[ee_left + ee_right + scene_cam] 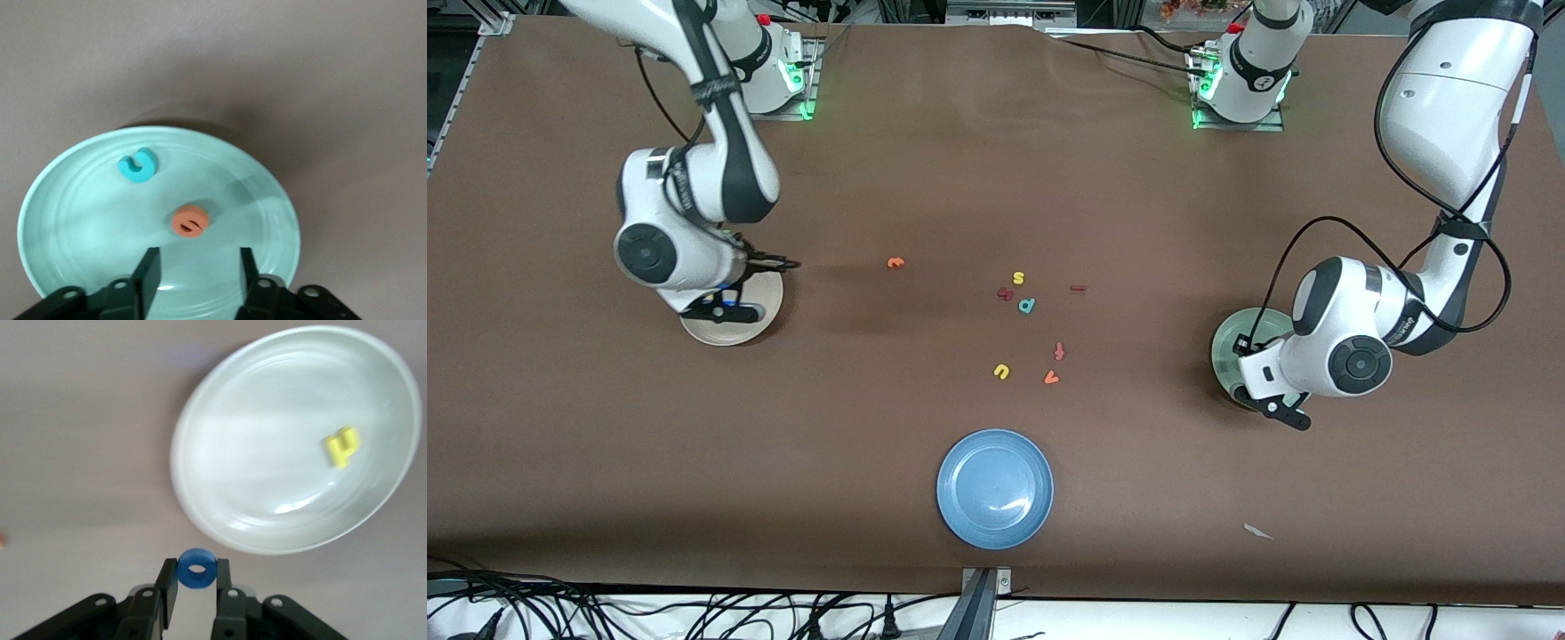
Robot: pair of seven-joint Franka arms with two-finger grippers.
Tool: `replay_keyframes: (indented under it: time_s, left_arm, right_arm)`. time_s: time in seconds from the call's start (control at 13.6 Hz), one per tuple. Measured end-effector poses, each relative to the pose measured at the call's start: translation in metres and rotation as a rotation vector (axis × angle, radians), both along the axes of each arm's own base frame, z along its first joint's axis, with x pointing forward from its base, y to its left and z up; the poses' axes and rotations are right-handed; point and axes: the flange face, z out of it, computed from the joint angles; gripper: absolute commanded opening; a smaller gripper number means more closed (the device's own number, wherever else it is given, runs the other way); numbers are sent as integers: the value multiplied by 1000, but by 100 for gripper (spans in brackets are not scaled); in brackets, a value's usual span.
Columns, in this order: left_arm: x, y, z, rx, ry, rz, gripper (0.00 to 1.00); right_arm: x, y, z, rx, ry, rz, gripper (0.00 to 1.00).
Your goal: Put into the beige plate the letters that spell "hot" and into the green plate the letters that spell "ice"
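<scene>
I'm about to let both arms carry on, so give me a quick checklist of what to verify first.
1. Left tool open over the green plate: ok.
2. Orange "e" and teal "c" lying in the green plate: ok.
3. Right tool shut on the blue "o": ok.
4. Blue "o" over the beige plate: not ok, just off its rim.
5. Yellow "h" in the beige plate: ok.
6. Dark red "i" and orange "t" plated: not ok, both on the table.

Brown-covered table (925,160) filling nearly the whole front view. White floor strip (694,618) strewn with black cables (507,609) along its camera-side edge. Even, soft light.
</scene>
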Motion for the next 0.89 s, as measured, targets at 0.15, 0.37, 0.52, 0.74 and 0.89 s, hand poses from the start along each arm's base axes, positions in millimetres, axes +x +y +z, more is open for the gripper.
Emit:
replay_keyframes:
  time_s: [0.15,0.37,0.52,0.74,0.89]
  left_arm:
    - [0,-19,16,-10,-13,-26,100]
    - [-5,-63,62,-38,-47,-90,100]
    - [-14,-101,89,-69,-71,-148,100]
    - [-30,-147,100,-102,-77,-220,100]
    - [-43,-177,98,-110,-65,-269,100]
  right_arm:
    - [3,-28,-30,-5,14,48,9]
    - [3,-52,-64,-8,32,106,71]
    - [4,-55,-66,-5,35,111,97]
    - [9,-47,-48,17,33,97,99]
    - [17,-28,-20,39,48,50,99]
